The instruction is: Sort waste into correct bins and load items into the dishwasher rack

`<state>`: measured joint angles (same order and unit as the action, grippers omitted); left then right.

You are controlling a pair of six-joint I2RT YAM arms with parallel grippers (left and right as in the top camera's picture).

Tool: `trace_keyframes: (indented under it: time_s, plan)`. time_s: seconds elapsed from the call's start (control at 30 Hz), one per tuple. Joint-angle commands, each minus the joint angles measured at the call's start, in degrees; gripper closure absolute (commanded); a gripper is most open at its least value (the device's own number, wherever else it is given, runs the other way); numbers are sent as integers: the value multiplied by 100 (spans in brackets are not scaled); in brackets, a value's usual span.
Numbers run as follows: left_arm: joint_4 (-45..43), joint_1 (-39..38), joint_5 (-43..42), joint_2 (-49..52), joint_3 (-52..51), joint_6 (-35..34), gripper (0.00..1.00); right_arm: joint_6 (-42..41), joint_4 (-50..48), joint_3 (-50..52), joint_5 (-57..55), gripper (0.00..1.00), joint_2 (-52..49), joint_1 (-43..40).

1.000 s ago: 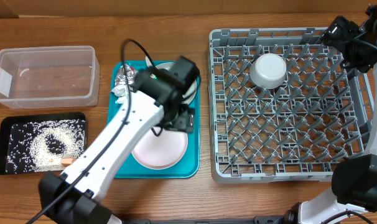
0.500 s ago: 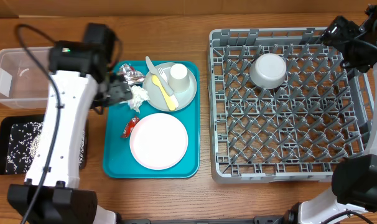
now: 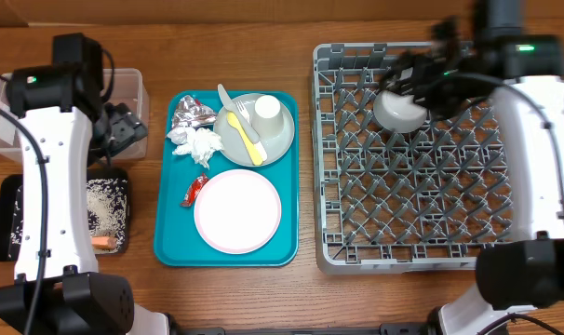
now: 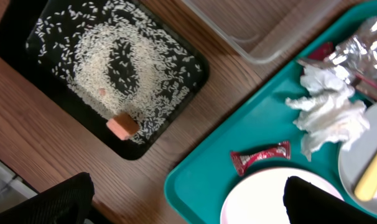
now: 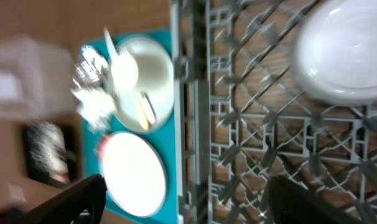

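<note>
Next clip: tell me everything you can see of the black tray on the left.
The black tray is shallow and rectangular with rounded corners, and looks like plastic. It lies flat on the wooden table, apart from the clear tub and the teal tray. White rice grains lie on its floor in a rough ring round a bare patch. A small orange cube sits near one edge. Overhead, the left arm hides its middle.

A flat teal serving tray [image 3: 173, 244] lies on the wooden table [image 3: 245, 300], left of centre in the overhead view. The tabletop is mid-brown, with grain lines showing.
</note>
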<state>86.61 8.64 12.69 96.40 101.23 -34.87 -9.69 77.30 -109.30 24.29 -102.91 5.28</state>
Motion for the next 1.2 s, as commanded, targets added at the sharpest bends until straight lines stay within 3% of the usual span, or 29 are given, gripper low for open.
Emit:
trace_keyframes:
  time_s: [0.0,0.17,0.33,0.4,0.53,0.73,1.17]
  plan:
    - [7,197,87,-50,125,-195,0,120,24,-59,-1036,11,186,1078]
    - [22,212,83,-50,125,26,0,116,-219,116,-1587,2,11,2328]
    - [37,212,83,-50,125,105,0,94,-669,599,-1591,2,-304,3077]
    - [33,212,83,-50,125,105,0,72,-780,741,-1589,7,-463,3239]
    - [33,210,81,-50,125,105,0,28,-942,822,-1587,21,-868,3438]
    - [31,210,81,-50,125,105,0,-101,-1163,837,-1567,30,-1482,3530]
    - [31,210,81,-50,125,103,0,-256,-1434,970,-1506,30,-2157,3722]
